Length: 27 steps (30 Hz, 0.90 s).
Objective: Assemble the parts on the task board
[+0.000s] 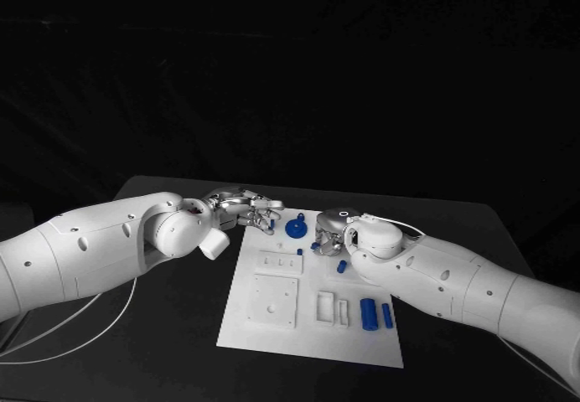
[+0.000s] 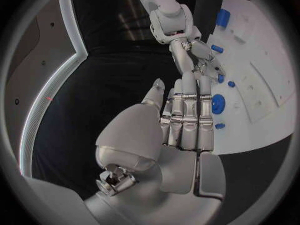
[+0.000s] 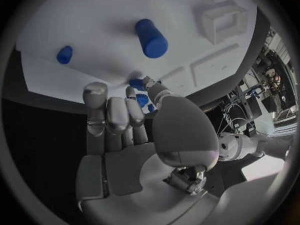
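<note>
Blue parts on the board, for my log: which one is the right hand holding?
The small blue piece pinched at the right hand's fingertips; the two blue cylinders lie free.

I can read no text, label, brand, number or sign anywhere. The white board [image 1: 278,322] carries no print I can make out, and the blue parts [image 1: 370,314] and both arms look unmarked from here.
</note>
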{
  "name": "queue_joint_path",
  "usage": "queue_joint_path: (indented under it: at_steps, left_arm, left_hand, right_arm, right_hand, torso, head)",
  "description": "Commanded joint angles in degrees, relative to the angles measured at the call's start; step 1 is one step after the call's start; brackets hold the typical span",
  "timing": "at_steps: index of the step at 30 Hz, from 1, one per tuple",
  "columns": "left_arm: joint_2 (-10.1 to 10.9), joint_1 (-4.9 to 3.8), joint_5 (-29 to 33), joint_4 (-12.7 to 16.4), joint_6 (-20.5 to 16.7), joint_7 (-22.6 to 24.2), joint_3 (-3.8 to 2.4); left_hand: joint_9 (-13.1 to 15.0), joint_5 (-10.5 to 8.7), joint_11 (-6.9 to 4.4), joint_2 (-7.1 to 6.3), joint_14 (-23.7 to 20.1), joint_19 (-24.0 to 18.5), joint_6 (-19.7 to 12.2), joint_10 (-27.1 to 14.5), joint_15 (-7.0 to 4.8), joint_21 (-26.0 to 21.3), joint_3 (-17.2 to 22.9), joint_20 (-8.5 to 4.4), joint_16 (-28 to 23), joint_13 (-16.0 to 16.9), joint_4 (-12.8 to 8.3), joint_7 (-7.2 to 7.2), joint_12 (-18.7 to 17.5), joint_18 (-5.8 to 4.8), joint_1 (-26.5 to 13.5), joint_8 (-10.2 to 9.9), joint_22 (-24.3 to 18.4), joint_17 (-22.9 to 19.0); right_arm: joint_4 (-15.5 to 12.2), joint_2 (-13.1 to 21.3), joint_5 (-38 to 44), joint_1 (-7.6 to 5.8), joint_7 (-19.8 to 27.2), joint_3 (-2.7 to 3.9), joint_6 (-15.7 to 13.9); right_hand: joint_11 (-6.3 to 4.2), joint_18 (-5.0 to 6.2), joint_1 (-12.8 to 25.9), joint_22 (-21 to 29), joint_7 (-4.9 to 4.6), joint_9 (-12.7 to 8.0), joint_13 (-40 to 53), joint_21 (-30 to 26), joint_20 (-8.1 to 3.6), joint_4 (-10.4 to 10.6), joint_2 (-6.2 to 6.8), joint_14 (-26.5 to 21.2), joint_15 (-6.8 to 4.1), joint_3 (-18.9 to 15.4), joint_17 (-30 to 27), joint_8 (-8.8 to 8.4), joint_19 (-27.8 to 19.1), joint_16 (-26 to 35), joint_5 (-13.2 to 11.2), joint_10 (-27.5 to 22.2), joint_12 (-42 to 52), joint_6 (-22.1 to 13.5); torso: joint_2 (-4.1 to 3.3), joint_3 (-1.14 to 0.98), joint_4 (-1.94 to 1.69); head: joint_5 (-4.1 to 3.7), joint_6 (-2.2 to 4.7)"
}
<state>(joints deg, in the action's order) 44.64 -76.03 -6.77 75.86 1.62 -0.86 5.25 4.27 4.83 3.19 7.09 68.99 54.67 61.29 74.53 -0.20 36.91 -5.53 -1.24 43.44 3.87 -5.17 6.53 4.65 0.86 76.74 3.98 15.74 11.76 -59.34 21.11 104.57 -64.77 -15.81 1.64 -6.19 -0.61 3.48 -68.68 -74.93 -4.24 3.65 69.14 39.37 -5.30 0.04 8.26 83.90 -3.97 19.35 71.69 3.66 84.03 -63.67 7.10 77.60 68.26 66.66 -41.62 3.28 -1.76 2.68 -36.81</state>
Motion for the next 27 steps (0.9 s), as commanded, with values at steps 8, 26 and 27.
queue_joint_path:
  at_steps: [8, 26, 27]
  left_arm:
    - [0.01, -0.07, -0.4, 0.05, 0.88, 0.09, -0.02]
    - [0.16, -0.07, -0.94, -0.06, 1.0, 0.04, -0.01]
    - [0.17, -0.07, -0.96, -0.06, 1.01, 0.04, -0.01]
  left_hand:
    - [-0.09, -0.2, 0.04, -0.52, 0.11, -0.43, -0.38, -0.51, 0.14, 0.35, 0.16, -0.01, -0.2, -0.07, 0.03, 0.06, -0.05, -0.12, -0.14, 0.11, -0.07, 0.1]
    - [-0.09, -0.26, 0.09, -0.55, 0.12, -0.42, -0.56, -0.64, 0.17, 0.34, 0.16, 0.01, -0.2, -0.07, 0.03, 0.13, -0.07, -0.1, -0.11, 0.1, -0.09, 0.1]
    - [-0.09, -0.26, 0.09, -0.55, 0.12, -0.42, -0.56, -0.64, 0.17, 0.34, 0.16, 0.01, -0.2, -0.07, 0.03, 0.13, -0.07, -0.1, -0.11, 0.1, -0.09, 0.1]
  right_arm:
    - [-0.77, 0.49, 1.04, 0.21, -5.14, -0.04, 1.18]
    - [-3.8, 3.2, -0.55, 0.55, 1.33, -0.02, -6.23]
    - [-3.94, 3.37, -0.53, 0.55, 1.94, -0.02, -6.35]
  right_hand:
    - [0.12, 1.15, 0.01, -0.56, 0.06, -0.02, -0.47, -0.49, 0.53, 5.19, 2.02, 0.25, 0.49, -5.2, -0.48, -0.09, 2.98, 0.75, -3.13, -0.54, -0.61, -0.4]
    - [0.48, 0.84, -8.95, -0.74, -0.54, -0.06, -0.13, 1.6, 0.24, 4.78, 2.86, 0.36, 0.3, -6.7, 0.11, -0.15, 3.02, 0.52, -3.77, 0.09, -0.4, -3.2]
    - [0.37, 0.85, -9.18, -0.75, -0.11, -0.05, -0.22, 1.58, 0.36, 2.87, 2.73, 0.39, 0.29, -4.62, 0.09, -0.11, 2.99, 0.52, -0.92, 0.08, -0.46, -3.61]
  torso:
    - [-0.02, -0.01, -0.08]
    - [0.02, 0.05, -0.04]
    - [0.03, 0.04, -0.03]
  head:
    - [-0.23, 0.04]
    - [-0.15, -0.04]
    - [-0.1, -0.05]
